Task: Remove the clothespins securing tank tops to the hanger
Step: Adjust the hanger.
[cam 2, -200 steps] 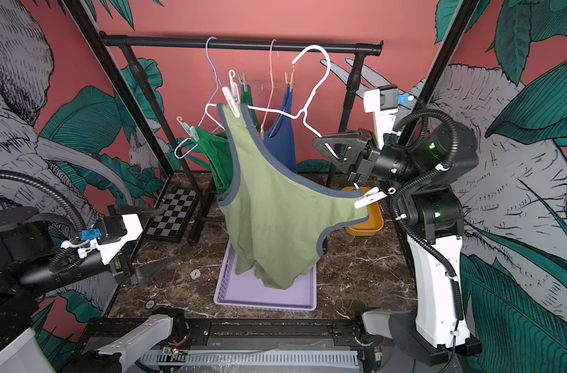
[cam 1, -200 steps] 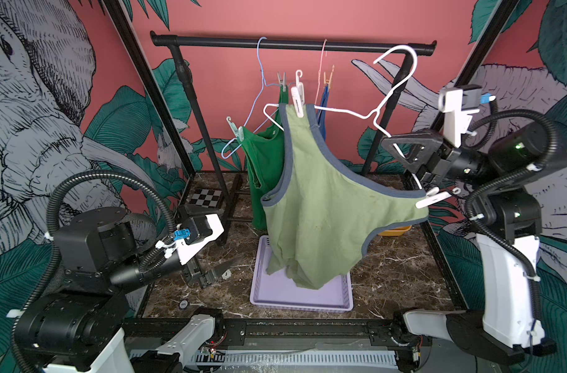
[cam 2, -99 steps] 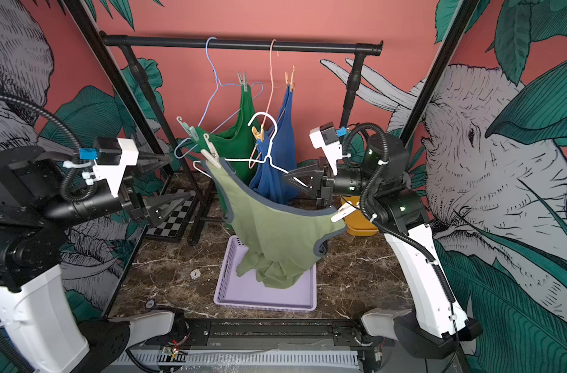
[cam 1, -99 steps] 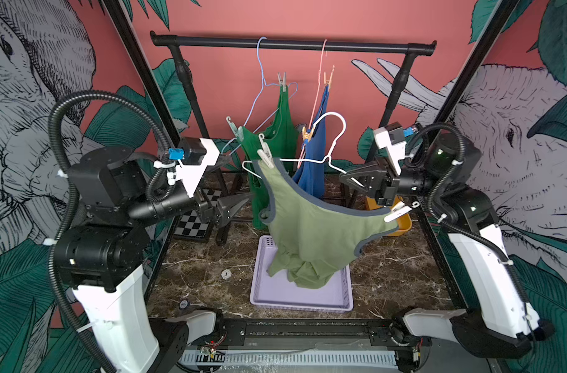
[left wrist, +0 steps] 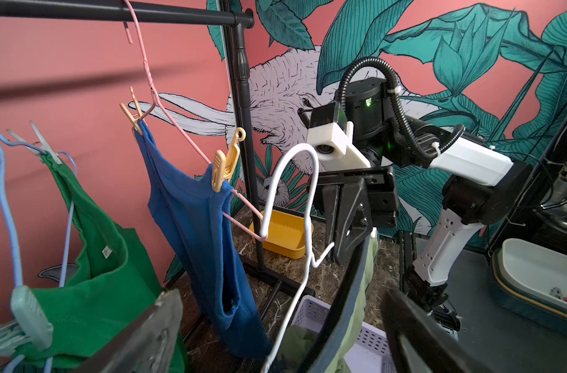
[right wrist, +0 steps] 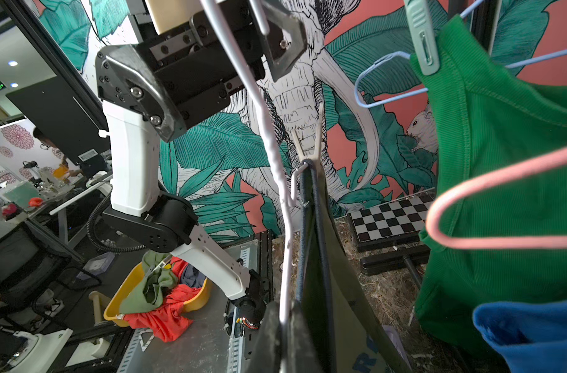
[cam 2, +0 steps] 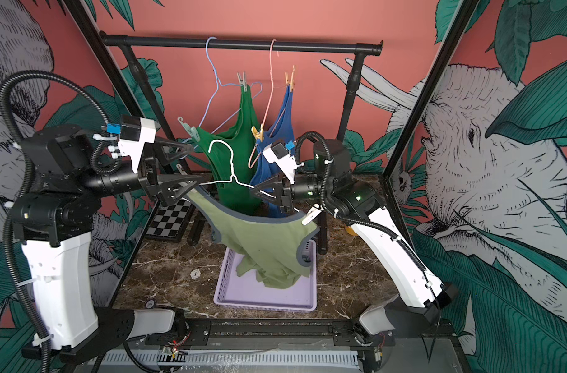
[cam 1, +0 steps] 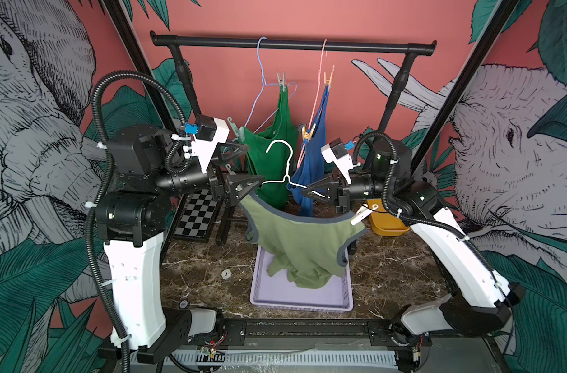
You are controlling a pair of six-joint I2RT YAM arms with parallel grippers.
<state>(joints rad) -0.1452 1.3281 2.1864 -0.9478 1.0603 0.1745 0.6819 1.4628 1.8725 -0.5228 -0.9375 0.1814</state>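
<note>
My right gripper (cam 1: 305,191) is shut on the wire of a white hanger (cam 1: 287,155) held over the lilac tray (cam 1: 303,306). An olive tank top (cam 1: 301,239) hangs from it, pinned by a white clothespin (cam 1: 361,215) at the right end and a beige one (right wrist: 308,145) at the left end. My left gripper (cam 1: 248,167) stands open above that left end, with nothing between its jaws (left wrist: 282,339). On the rail, a green tank top (cam 1: 275,155) and a blue one (cam 1: 311,168) hang, each held by two clothespins.
The black rail (cam 1: 291,43) with its posts and feet stands behind the hanger. A yellow bin (cam 1: 385,222) sits at the back right and a checkerboard (cam 1: 198,213) at the back left. The olive top's hem lies bunched in the tray.
The right arm has lowered the white hanger from up high to mid-height over the tray. The left arm has risen from the front left to the hanger's left end.
</note>
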